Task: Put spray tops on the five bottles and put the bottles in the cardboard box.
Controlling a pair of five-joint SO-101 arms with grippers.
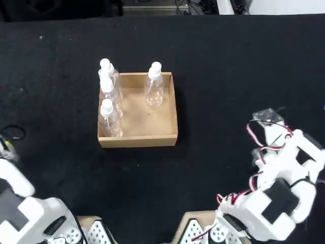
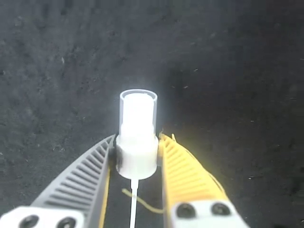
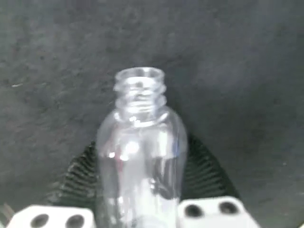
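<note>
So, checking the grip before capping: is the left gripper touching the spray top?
Touching. The left wrist view shows the left gripper clamped on the spray top from both sides.

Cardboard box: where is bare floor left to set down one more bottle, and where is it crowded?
Free: the cardboard box floor's middle and near-right corner, bordered by the near wall, the right wall and the lone bottle in the far-right corner. Crowded: the left wall, where three capped bottles stand in a row.
</note>
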